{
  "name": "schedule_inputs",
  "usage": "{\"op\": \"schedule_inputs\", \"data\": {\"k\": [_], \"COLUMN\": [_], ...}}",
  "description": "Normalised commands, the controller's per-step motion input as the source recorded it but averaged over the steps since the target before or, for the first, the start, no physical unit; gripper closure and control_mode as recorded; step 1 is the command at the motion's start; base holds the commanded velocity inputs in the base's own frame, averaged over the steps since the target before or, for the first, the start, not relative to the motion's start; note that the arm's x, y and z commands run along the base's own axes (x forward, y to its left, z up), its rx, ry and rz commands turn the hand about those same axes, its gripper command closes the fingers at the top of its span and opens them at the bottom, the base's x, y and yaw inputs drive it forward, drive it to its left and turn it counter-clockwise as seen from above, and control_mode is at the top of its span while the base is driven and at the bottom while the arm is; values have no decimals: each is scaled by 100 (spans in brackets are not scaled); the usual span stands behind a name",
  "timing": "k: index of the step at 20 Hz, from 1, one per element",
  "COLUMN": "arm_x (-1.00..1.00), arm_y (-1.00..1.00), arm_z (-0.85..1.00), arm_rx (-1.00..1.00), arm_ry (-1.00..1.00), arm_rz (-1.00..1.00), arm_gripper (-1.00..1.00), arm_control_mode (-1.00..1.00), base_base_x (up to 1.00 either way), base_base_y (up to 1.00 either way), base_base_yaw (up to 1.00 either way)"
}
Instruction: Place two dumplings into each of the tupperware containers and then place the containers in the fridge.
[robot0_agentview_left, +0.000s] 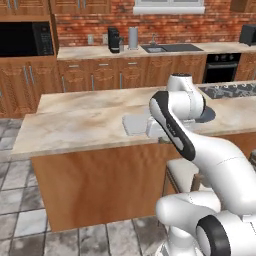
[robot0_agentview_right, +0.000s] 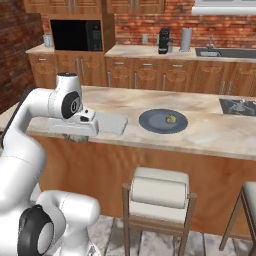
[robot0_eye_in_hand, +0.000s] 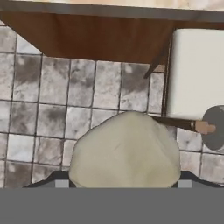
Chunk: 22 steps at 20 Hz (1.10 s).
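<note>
Brick-walled kitchen with an island up front.

A red brick wall (robot0_agentview_left: 165, 22) runs across the top of the frame, with a pale window (robot0_agentview_left: 169, 7) at top centre. Below it, wooden cabinets (robot0_agentview_left: 105, 75) carry a beige counter (robot0_agentview_left: 100, 51) with a black coffee machine (robot0_agentview_left: 114, 40), a grey canister (robot0_agentview_left: 133, 38) and a sink (robot0_agentview_left: 154, 48). A black microwave (robot0_agentview_left: 25, 39) sits upper left, a dark oven (robot0_agentview_left: 221, 67) at right. The marble-topped island (robot0_agentview_left: 75, 122) fills the middle, its wood panel (robot0_agentview_left: 95, 185) below. Grey stone tiles (robot0_agentview_left: 20, 220) cover the floor lower left. In the right base view, a cushioned stool (robot0_agentview_right: 157, 192) stands bottom centre.
</note>
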Motion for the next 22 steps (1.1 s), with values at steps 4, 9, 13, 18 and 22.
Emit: {"op": "schedule_inputs", "data": {"k": [4, 9, 13, 18, 22], "arm_x": [0, 0, 0, 0, 0], "arm_y": [0, 0, 0, 0, 0], "arm_z": [0, 0, 0, 0, 0], "arm_rx": [0, 0, 0, 0, 0], "arm_ry": [0, 0, 0, 0, 0], "arm_rz": [0, 0, 0, 0, 0], "arm_gripper": [100, 100, 100, 100, 100], "arm_control_mode": [100, 100, 100, 100, 100], "base_base_x": [67, 35, -7, 0, 4], "base_base_y": [5, 3, 39, 37, 23], "base_base_yaw": [0, 0, 8, 1, 0]}}
